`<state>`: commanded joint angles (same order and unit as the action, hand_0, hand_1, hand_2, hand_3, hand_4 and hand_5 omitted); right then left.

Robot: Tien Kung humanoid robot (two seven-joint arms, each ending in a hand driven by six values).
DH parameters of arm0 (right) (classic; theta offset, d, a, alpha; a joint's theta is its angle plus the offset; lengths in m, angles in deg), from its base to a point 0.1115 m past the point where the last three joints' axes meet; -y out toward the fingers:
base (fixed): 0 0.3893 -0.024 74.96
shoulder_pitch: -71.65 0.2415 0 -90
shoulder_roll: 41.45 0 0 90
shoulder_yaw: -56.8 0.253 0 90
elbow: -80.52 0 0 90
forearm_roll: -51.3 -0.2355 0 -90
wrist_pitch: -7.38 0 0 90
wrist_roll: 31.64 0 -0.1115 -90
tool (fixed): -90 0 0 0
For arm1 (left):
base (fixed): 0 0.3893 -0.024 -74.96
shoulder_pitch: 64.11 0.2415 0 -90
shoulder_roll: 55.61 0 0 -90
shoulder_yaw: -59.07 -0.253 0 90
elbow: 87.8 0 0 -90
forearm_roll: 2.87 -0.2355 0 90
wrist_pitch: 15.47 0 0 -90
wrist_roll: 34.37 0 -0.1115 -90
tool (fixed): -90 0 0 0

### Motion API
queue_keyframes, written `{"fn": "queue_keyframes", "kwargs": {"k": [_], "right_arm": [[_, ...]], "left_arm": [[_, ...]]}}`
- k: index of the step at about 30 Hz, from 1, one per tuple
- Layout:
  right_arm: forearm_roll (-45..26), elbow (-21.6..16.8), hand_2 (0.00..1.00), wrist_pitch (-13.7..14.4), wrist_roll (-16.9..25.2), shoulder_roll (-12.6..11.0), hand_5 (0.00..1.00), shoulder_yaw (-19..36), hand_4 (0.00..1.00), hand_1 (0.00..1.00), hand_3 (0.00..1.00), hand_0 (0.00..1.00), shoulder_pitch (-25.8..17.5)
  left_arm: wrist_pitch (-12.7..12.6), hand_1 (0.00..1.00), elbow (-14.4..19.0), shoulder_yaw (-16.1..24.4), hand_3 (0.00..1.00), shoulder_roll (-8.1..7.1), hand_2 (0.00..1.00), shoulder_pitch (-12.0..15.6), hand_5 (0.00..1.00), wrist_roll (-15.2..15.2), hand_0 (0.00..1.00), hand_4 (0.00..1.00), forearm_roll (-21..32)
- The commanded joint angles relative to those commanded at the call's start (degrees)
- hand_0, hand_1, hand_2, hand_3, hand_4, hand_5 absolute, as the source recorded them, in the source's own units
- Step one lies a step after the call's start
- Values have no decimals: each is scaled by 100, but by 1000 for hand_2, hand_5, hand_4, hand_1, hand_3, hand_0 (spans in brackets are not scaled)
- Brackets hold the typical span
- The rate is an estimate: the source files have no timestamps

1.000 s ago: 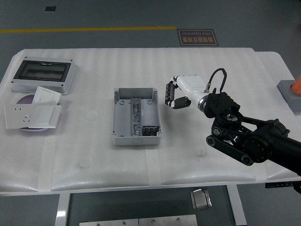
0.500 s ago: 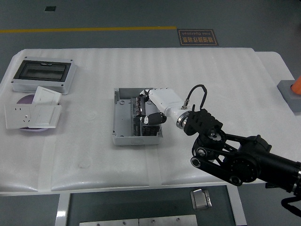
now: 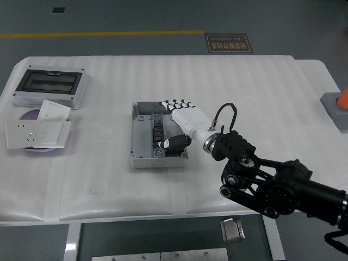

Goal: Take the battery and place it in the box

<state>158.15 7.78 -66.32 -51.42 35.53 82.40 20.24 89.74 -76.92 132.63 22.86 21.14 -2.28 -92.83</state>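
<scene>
Right hand (image 3: 176,117) is over the open grey box (image 3: 142,142), which lies near the table's (image 3: 261,87) centre with its long axis running from the near edge to the far edge. The hand enters from the lower right on a black arm (image 3: 272,185); its white palm faces down and its fingers (image 3: 175,103) are extended and spread toward the box's far end, thumb (image 3: 175,142) lying over the near right part of the interior. The fingers are released and grasp nothing that can be seen.

Battery: the dark band inside the box at its far end is only the hand's shadow. Where the battery lies cannot be confirmed, and which end points which way cannot be told.

Left arm is out of view.

Elsewhere on the table, well apart from the box: a grey enclosure with a dark window (image 3: 48,87) at far left, and white socket plates (image 3: 38,130) just in front of it
</scene>
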Motion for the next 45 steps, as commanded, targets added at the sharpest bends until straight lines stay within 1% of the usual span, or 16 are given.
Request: {"fn": "queue_keyframes", "kwargs": {"k": [2, 6, 8, 10, 12, 15, 22, 27, 33, 40, 45], "right_arm": [[-118, -145, 998, 101, 74, -139, 597, 251, 998, 998, 998, 998, -133], [-188, -460, 998, 300, 202, -523, 601, 924, 998, 998, 998, 998, -513], [-159, -593, 998, 364, 230, -738, 601, 1312, 998, 998, 998, 998, -738], [-167, -680, 998, 402, 256, -903, 601, 1656, 998, 998, 998, 998, -930], [-192, -747, 998, 443, 295, -1055, 607, 2029, 998, 998, 998, 998, -1151], [-283, -770, 998, 486, 362, -1171, 607, 2580, 998, 998, 998, 998, -1477], [-627, -736, 998, 538, 529, -1204, 602, 3672, 998, 998, 998, 998, -2088], [-977, -692, 998, 598, 683, -1183, 599, 4270, 998, 998, 998, 998, -2349], [-1681, -622, 998, 743, 998, -1160, 597, 4391, 998, 998, 998, 998, -2478], [-2030, -514, 998, 836, 1134, -1117, 595, 4497, 998, 998, 998, 998, -2556], [-2125, -473, 998, 880, 1184, -1073, 594, 4619, 996, 998, 998, 998, -2619]], "left_arm": [[1, 698, -1, -14, 586, -1, 589, -2, 138, 2, 639, 437, 20], [2, 698, -1, -54, 586, -4, 588, -20, 136, -3, 643, 437, 63], [2, 698, 3, -52, 586, -17, 588, -30, 136, 1, 643, 437, 66], [7, 698, 8, -29, 586, -32, 588, -35, 136, 8, 643, 437, 35], [12, 699, 15, 0, 587, -49, 587, -38, 131, 15, 643, 439, -2], [14, 699, 23, 23, 587, -75, 587, -41, 131, 20, 643, 439, -34], [22, 699, 32, 47, 589, -107, 585, -57, 130, 15, 642, 441, -80], [31, 698, 37, 98, 589, -135, 583, -73, 128, 16, 643, 440, -149], [47, 698, 45, 172, 588, -148, 583, -56, 126, 26, 643, 441, -260], [70, 698, 55, 279, 589, -184, 585, -33, 126, 43, 644, 441, -420], [91, 698, 60, 354, 588, -235, 583, -52, 126, 52, 644, 443, -522]]}}
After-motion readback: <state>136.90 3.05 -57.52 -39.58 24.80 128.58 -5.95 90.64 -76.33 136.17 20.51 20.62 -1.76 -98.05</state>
